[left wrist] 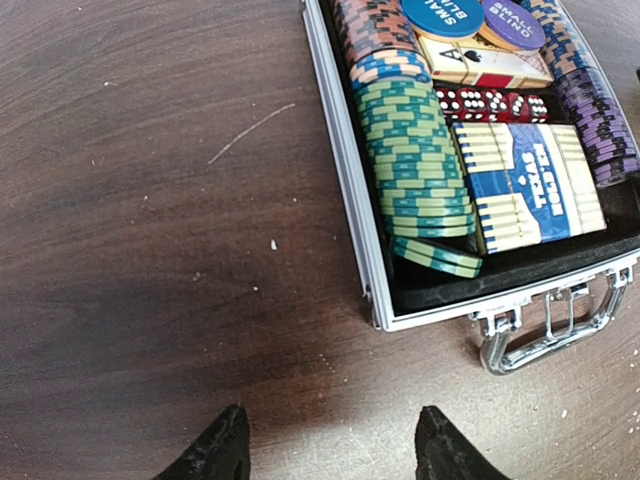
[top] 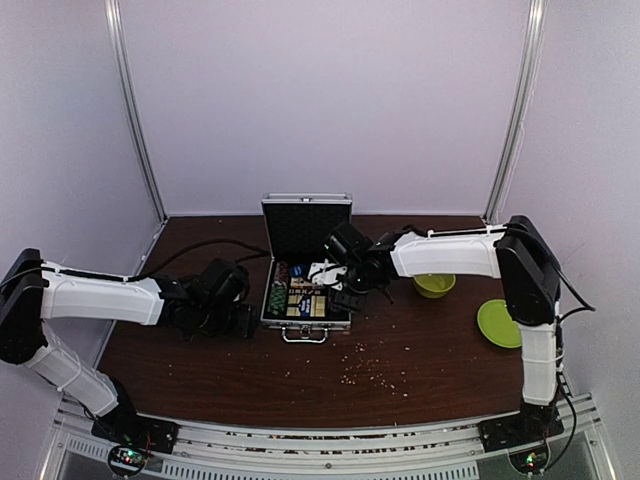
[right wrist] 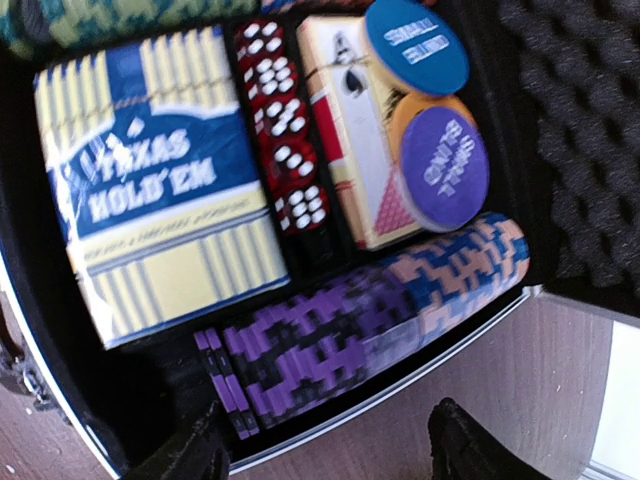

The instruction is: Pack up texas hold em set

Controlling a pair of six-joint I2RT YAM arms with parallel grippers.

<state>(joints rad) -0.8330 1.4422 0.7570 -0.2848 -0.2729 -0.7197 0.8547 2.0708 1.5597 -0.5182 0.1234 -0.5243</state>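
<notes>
The silver case (top: 283, 322) lies open mid-table, its lid (top: 306, 226) upright. In the left wrist view I see its rim (left wrist: 372, 268), metal handle (left wrist: 548, 322), a green chip row (left wrist: 415, 160), red dice (left wrist: 490, 103) and the yellow-blue card box (left wrist: 530, 185). My left gripper (left wrist: 332, 447) is open and empty over bare table, left of the case's front corner. My right gripper (right wrist: 330, 455) is open and empty, straddling the case's right rim just outside the purple chip row (right wrist: 320, 340). The card box (right wrist: 160, 190), dice (right wrist: 285, 130) and round blind buttons (right wrist: 443, 165) lie beyond.
A lime-green bowl (top: 434, 285) and a flat lime-green plate (top: 500, 323) sit right of the case, under the right arm. Pale specks (top: 370, 365) are scattered on the table in front of the case. A black cable (top: 200, 248) runs behind the left arm.
</notes>
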